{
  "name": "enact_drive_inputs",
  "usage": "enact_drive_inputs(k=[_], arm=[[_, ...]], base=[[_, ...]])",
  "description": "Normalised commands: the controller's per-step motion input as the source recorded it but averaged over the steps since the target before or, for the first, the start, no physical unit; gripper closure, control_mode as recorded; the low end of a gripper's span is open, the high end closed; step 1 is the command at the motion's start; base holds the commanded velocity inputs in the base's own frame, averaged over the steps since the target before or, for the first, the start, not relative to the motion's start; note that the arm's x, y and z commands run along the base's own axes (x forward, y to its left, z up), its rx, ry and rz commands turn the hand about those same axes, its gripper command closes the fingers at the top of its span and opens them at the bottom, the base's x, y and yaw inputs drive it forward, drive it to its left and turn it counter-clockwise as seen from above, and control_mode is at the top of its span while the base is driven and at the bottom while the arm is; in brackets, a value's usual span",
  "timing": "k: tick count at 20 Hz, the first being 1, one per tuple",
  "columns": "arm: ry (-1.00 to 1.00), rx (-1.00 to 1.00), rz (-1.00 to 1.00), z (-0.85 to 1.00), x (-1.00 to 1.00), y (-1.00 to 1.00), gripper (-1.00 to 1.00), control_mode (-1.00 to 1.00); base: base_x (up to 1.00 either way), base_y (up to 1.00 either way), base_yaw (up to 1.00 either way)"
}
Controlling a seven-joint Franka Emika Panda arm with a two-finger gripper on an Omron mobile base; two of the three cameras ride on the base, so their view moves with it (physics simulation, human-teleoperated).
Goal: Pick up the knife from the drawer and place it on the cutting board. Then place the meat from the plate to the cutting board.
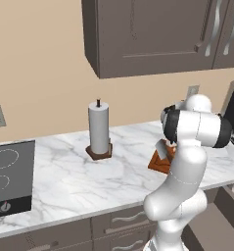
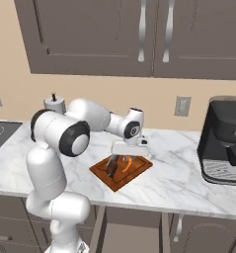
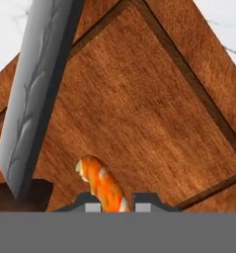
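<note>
While over the cutting board (image 3: 154,123), meat (image 3: 103,187) between the fingers (image 3: 92,200).

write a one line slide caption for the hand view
Gripper closed on the orange meat just above the cutting board, beside the knife.

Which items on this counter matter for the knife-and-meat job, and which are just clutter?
Job:
- reddish-brown wooden cutting board
- broad grey-bladed knife, on the board
- small orange curved meat piece, between the tips of the gripper
- open taupe drawer

Clutter:
- white paper towel roll
- black coffee machine
- dark cooktop
</note>
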Motion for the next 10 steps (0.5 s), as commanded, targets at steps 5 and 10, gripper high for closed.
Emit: enact_drive_inputs(k=[5, 10], arm=[[0.05, 0.01, 0.15, -0.35, 0.25, 0.0, -1.0, -1.0], [0.0, 0.0, 0.08, 0.0, 0.07, -0.02, -1.0, -1.0]], base=[[0.0, 0.0, 0.0], [0.0, 0.0, 0.0]])
